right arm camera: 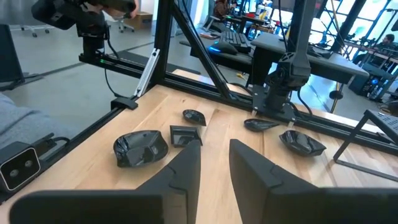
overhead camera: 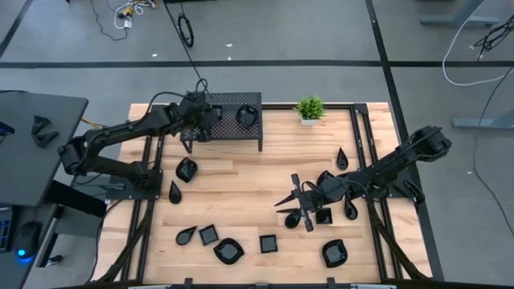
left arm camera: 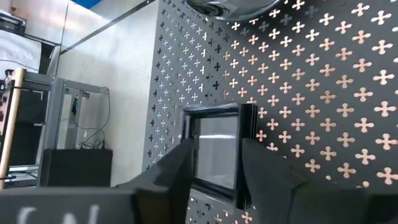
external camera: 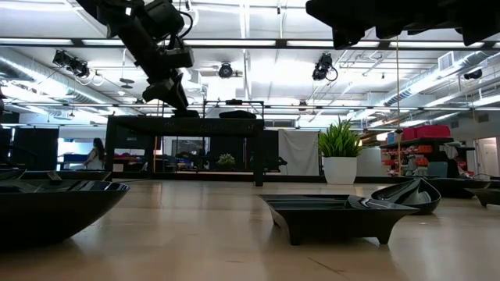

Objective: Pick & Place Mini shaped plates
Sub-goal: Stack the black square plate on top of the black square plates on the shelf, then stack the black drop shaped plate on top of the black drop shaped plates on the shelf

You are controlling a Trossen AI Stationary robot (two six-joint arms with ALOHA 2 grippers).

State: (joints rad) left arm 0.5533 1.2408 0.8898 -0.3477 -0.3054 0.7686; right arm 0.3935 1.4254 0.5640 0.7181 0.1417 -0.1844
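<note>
My left gripper (overhead camera: 206, 122) is over the black perforated rack (overhead camera: 233, 103), pointing down and open. A square black mini plate (left arm camera: 217, 151) lies flat on the rack top between its fingers. A rounded plate (overhead camera: 246, 115) rests farther along the rack. My right gripper (overhead camera: 299, 202) hovers mostly shut over the table's right half, above a square plate (overhead camera: 323, 215), touching nothing. Several more glossy black plates lie on the wood, such as a blob (right arm camera: 140, 149), a square (right arm camera: 184, 134) and a leaf (right arm camera: 260, 124). My left gripper comes from above with one finger (left arm camera: 177, 168) at each side of the square plate's rim (left arm camera: 249, 124). The plate lies flat on the rack. I cannot tell whether the fingers touch it.
A small green potted plant (overhead camera: 309, 108) stands at the far edge beside the rack. Plates are scattered along the near edge (overhead camera: 228, 251) and the left side (overhead camera: 186, 169). Dark frame rails (overhead camera: 363, 152) run down both sides of the table. Bare wood (overhead camera: 241, 189) lies mid-table.
</note>
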